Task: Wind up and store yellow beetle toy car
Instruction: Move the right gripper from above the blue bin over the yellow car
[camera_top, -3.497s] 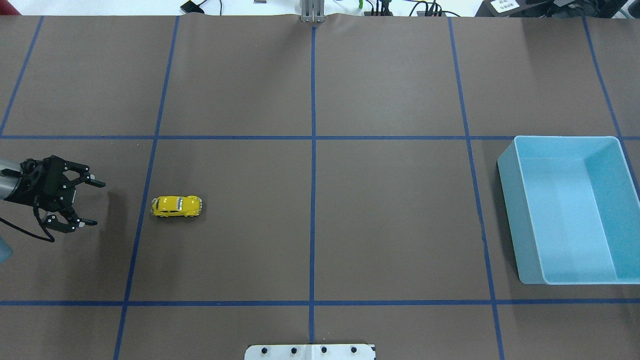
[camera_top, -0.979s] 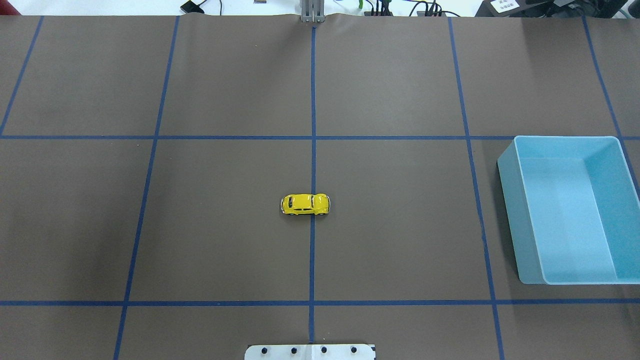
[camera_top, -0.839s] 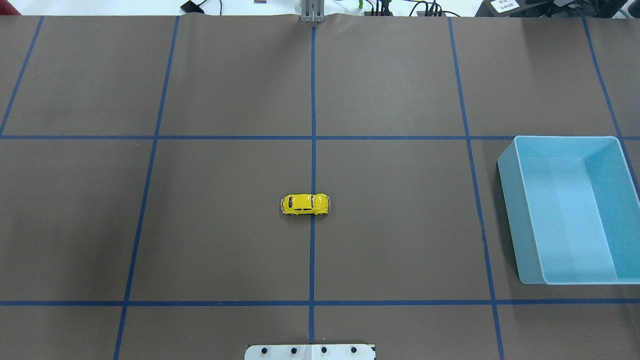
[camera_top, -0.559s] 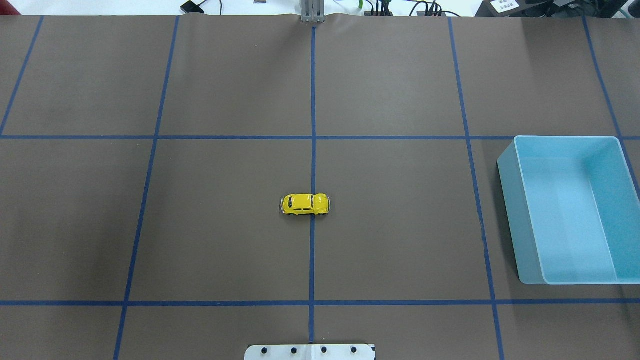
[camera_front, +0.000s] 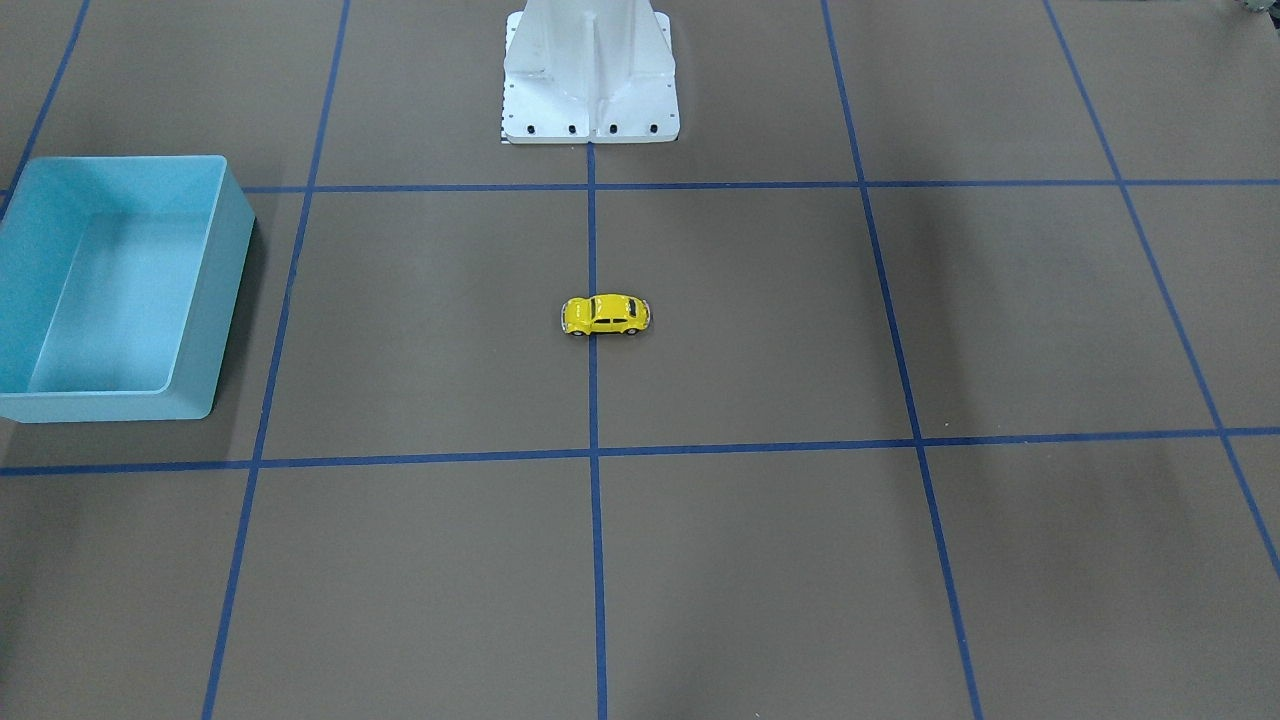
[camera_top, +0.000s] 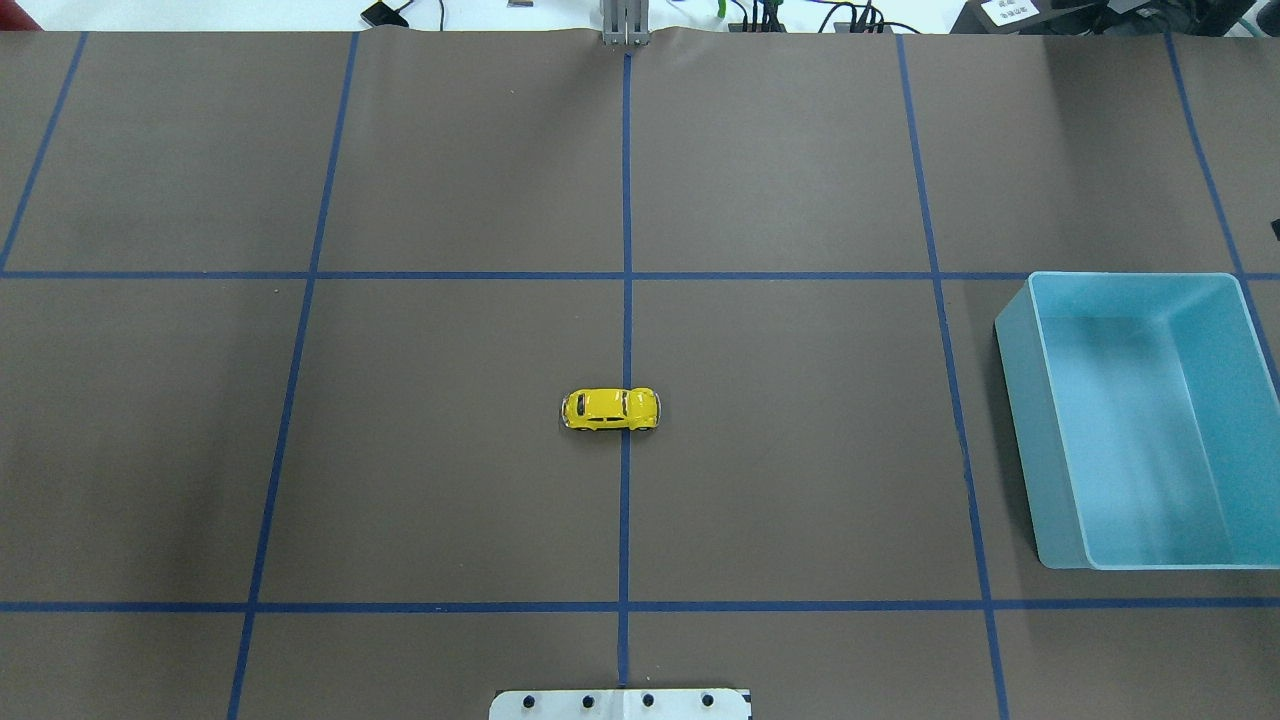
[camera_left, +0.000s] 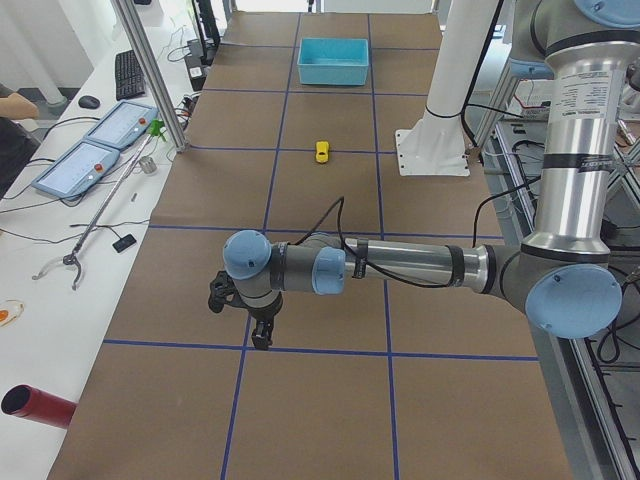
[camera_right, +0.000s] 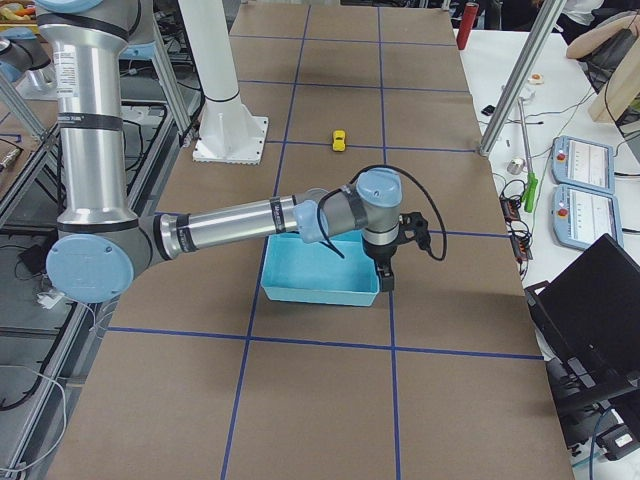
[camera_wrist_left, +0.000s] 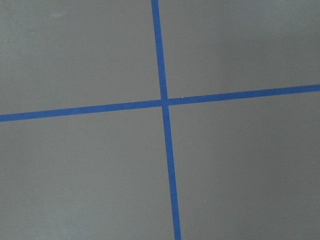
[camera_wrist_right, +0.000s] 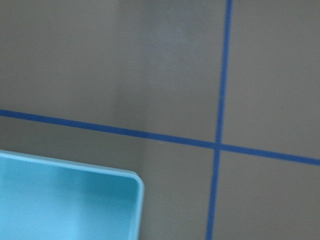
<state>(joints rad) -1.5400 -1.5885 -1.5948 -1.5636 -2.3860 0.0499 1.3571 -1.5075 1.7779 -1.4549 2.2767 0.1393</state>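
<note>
One yellow beetle toy car (camera_top: 610, 409), one blue bin (camera_top: 1030, 430), a left arm (camera_left: 400, 265), a right arm (camera_right: 230, 222).

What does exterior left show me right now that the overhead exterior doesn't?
Only exterior left: the left arm reaching high over the mat, with the left gripper near the camera and far from the yellow beetle toy car. Whether it is open or shut cannot be told.

Only overhead: a straight look down, showing the car straddling the centre tape line and the floor of the light blue bin bare.

Both: the car standing free on the mat, well apart from the bin.
</note>
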